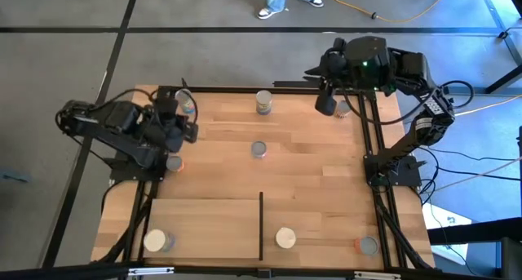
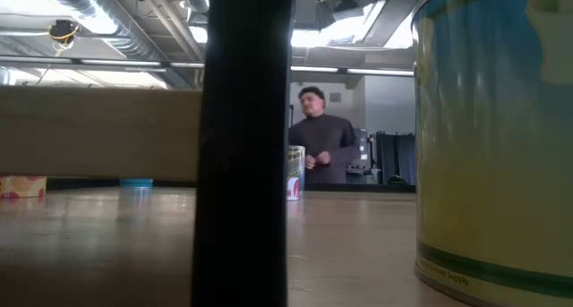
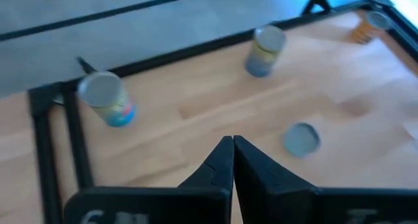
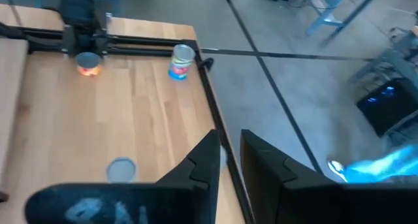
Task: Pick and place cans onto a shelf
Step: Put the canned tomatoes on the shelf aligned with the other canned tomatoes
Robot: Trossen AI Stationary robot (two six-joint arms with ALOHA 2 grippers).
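From above, our left gripper [image 1: 189, 131] hangs at the table's far left corner, a blue-labelled can [image 1: 185, 102] just beyond it and a can with an orange base [image 1: 174, 162] just on its near side. Our right gripper [image 1: 328, 100] sits over the far right corner, an orange-labelled can [image 1: 343, 109] just beside it. The shelf [image 1: 204, 227] lies well back toward the near edge, one can [image 1: 157, 242] already on it; a cream-topped can [image 1: 285, 237] stands just past its black divider [image 1: 261, 225].

Down at table height, neither claw shows; a yellow-and-blue can [image 2: 497, 137] fills the right, and a person [image 2: 320, 144] stands in the room behind.

On the left wrist, the fingers [image 3: 222, 162] are pressed together on nothing. The blue-labelled can is off to one side ahead, a low grey can [image 3: 302, 138] on the other.

On the right wrist, the fingers [image 4: 208, 160] stand a little apart with nothing between them.

We judge this the approach to a pick. Next the left claw must open wide and line up over a can.
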